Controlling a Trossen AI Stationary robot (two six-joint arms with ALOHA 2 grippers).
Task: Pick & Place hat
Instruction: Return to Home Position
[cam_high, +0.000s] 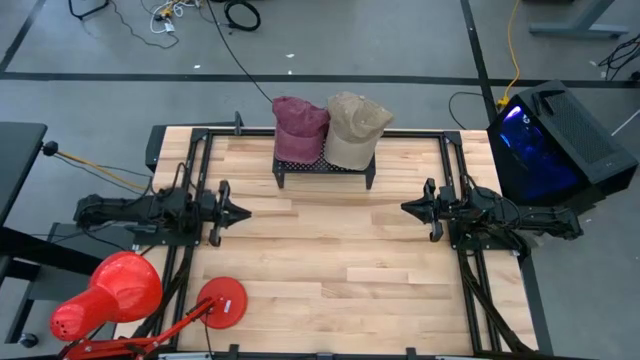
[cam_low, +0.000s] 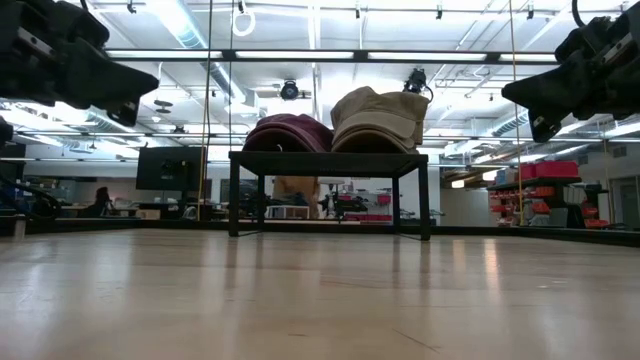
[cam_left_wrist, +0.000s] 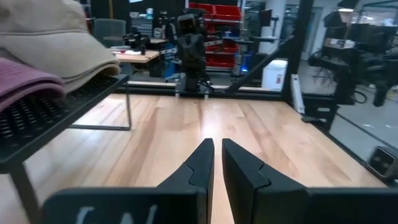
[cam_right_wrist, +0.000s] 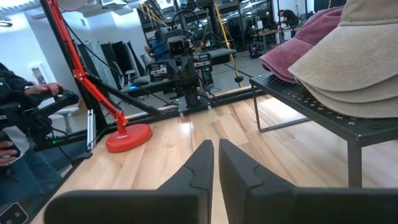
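Two stacks of hats rest side by side on a black perforated rack (cam_high: 325, 171) at the table's far middle: maroon hats (cam_high: 299, 128) on the left and tan hats (cam_high: 356, 128) on the right. Their brims lie on the rack top (cam_low: 330, 155). My left gripper (cam_high: 243, 211) hovers at the table's left side, shut and empty, pointing level toward the right. My right gripper (cam_high: 408, 207) hovers at the right side, shut and empty, pointing level toward the left. Both sit nearer than the rack, well apart from it.
A red desk lamp with a round base (cam_high: 221, 301) stands at the near left corner. A black box with blue light (cam_high: 555, 140) sits off the table's right edge. Bare wood (cam_high: 330, 250) lies between the two grippers.
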